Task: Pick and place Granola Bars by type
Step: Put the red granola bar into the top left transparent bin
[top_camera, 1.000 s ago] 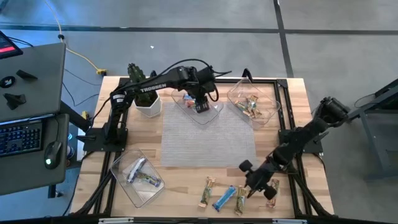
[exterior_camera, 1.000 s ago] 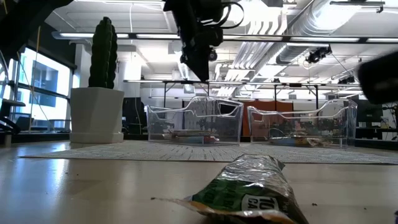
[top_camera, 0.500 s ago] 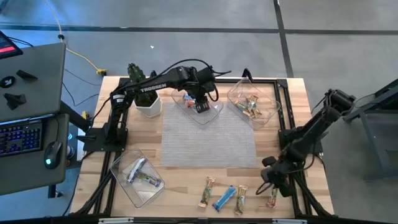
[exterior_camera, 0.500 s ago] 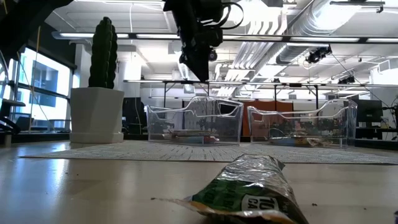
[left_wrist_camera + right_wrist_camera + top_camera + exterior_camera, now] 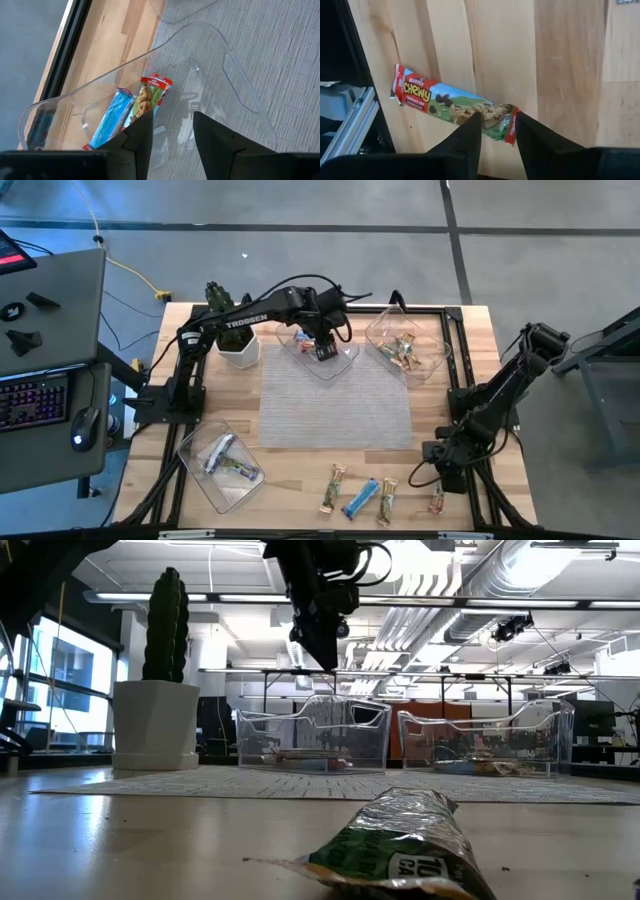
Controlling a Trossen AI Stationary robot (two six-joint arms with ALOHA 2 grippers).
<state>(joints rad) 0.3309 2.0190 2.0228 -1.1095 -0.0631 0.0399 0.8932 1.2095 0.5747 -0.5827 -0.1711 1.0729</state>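
Three clear trays: one at lower left of the high view (image 5: pixel 222 458), one at upper centre (image 5: pixel 345 358), one at upper right (image 5: pixel 435 358), all on the wooden table (image 5: pixel 290 470).
Lower-left tray contents: a silver-blue bar (image 5: pixel 219 452) and a green-gold one (image 5: pixel 240 471) lie inside.
Cactus pot: a white pot (image 5: pixel 238 345) stands at upper left of the high view, just beside the centre tray.
Left gripper: (image 5: pixel 324 348) hangs over the upper-centre tray; in its wrist view the two dark fingers (image 5: pixel 140 135) stand apart with nothing between them.
Centre tray contents: in the left wrist view a blue bar (image 5: pixel 111 117) and a red-edged Chewy bar (image 5: pixel 148 96) lie side by side, touching.
Grey mat: (image 5: pixel 335 410) covers the table's middle, under the centre tray's near corner.
Loose Granola Bars: along the lower edge of the high view lie a tan bar (image 5: pixel 333 487), a blue bar (image 5: pixel 361 498), another tan bar (image 5: pixel 386 501) and, well right, a red-tan bar (image 5: pixel 437 500).
Upper-right tray contents: several tan and green bars (image 5: pixel 404 351) in a heap.
Right gripper: (image 5: pixel 434 473) sits at lower right, just above the red-tan bar; its wrist view shows the fingers (image 5: pixel 470 132) spread, the Chewy wrapper (image 5: pixel 452 104) lying flat on the wood beyond them, not gripped.
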